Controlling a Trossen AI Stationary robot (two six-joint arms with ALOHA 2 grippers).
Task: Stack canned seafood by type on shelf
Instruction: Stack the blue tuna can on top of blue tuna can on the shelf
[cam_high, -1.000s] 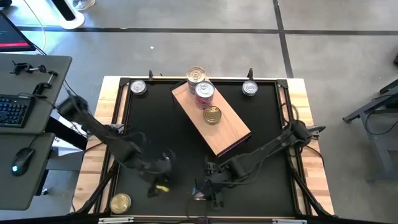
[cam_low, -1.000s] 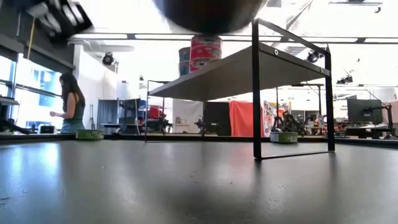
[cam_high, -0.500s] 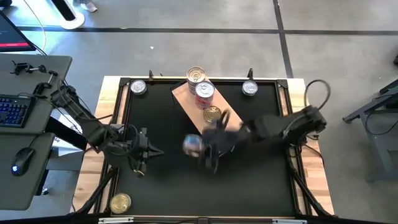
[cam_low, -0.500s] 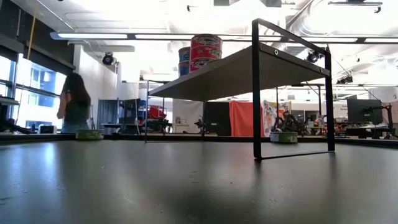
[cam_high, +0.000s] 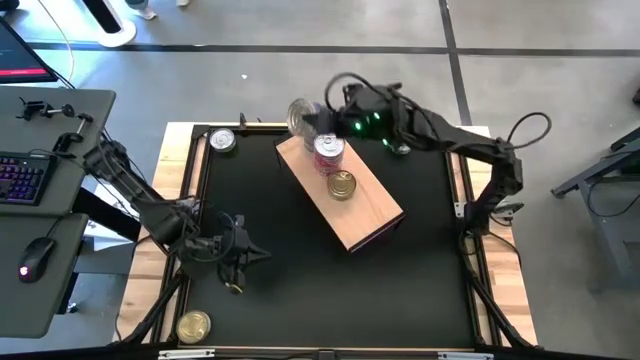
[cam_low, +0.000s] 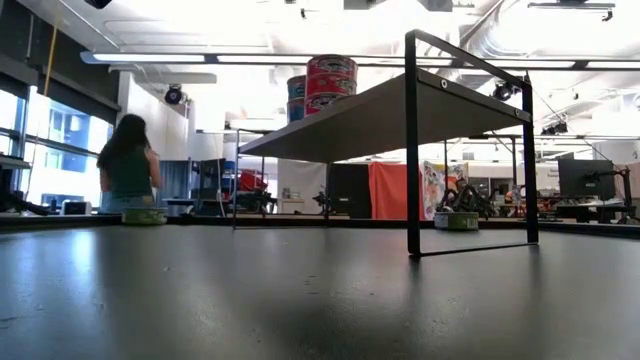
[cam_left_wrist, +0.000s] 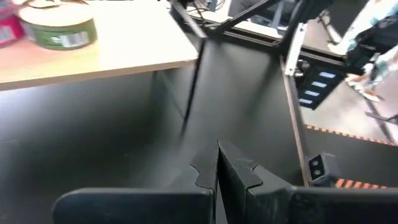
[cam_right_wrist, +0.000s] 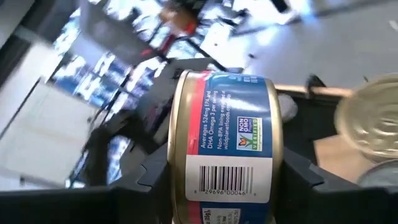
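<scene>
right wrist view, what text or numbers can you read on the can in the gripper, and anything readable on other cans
On the blue-labelled can held in the right gripper:
"Averages 524mg EPA and DHA Omega 3 per serving"
"NON GMO ... VERIFIED" in a small badge
"29696 00046" under the barcode, partly cut off
Green-labelled can on the shelf, left wrist view: print too blurred to read.

Bright ceiling strip lights blow out the room in the low view, leaving the shelf (cam_low: 380, 115) backlit and dark underneath. The black desk (cam_low: 320, 300) shows a dull sheen. From above, light is even with soft shadows; the tin (cam_high: 303, 117) in the right claw (cam_high: 318, 120) is motion-smeared. Behind that tin (cam_right_wrist: 227, 146), the background streaks with blur
</scene>
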